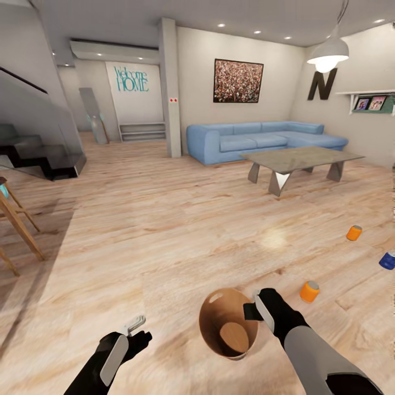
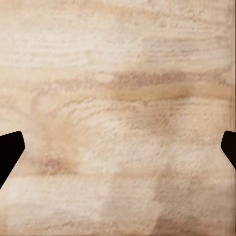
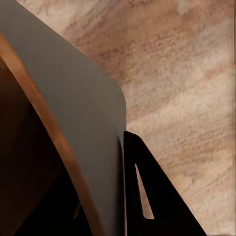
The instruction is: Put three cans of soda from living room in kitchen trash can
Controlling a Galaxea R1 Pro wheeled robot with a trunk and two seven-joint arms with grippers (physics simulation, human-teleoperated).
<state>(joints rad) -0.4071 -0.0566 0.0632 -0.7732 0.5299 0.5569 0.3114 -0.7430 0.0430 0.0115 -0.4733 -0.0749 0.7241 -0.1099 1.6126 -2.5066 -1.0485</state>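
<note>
The small round tapered bin, grey outside with a tan-brown rim and brown inner wall, sits low in the head view on the pale wood-plank floor, and everything here is placed from it. The right gripper, black-fingered on a grey forearm, is at the bin's rim on the side toward the cans; in the right wrist view the bin's grey wall and brown rim run between its two dark fingers, one outside the wall and one inside, so it is pinching the bin's wall. The left gripper hangs over bare floor on the bin's other side, apart from it; in the left wrist view its two black fingertips sit at opposite edges with only wood between them, so it is spread wide and holds nothing. A bright orange can with a silver top stands on the floor near the bin, just beyond the right gripper. A second orange can and a dark blue can lie farther from the bin on that same side, well apart from it. Beyond the bin, across the floor, stand a grey low table and a blue corner sofa, with a black letter N on the wall.
</note>
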